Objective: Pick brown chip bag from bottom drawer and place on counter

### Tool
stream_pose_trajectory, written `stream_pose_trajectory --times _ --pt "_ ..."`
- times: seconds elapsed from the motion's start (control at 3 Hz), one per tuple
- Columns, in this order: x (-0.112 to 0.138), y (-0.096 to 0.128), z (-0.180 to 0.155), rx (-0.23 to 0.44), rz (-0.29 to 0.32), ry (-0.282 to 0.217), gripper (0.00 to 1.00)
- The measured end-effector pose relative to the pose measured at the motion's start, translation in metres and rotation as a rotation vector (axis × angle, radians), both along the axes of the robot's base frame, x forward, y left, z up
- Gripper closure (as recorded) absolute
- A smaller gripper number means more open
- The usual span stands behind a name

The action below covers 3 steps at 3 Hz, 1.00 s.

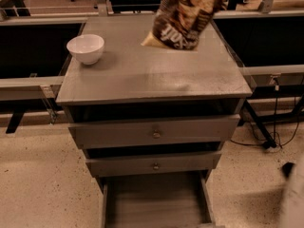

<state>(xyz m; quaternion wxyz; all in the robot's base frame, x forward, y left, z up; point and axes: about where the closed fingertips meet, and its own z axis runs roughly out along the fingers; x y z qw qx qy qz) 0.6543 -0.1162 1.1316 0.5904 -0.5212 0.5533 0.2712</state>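
The brown chip bag [184,14] hangs in the air over the back right part of the counter [152,77], its lower cream corner just above the surface. Its top runs out of the picture's upper edge. The gripper is out of view above that edge, so its hold on the bag does not show. The bottom drawer [153,203] is pulled out below the two knobbed drawers, and its grey floor is bare.
A white bowl [86,48] stands on the counter by its left edge. Metal rails run along both sides of the cabinet. Cables and a stand leg lie on the floor at right [266,137]. A pale blurred shape [293,198] fills the lower right corner.
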Motion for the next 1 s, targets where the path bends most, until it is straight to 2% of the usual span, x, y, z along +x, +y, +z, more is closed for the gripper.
stream_pose_trajectory --times 0.33,0.67,1.0 --pt "0.059 0.059 0.031 0.094 -0.023 -0.123 0.82" --pt "0.118 0.080 0.023 0.188 -0.094 -0.240 0.59" --pt "0.131 0.081 0.033 0.231 -0.143 -0.296 0.36"
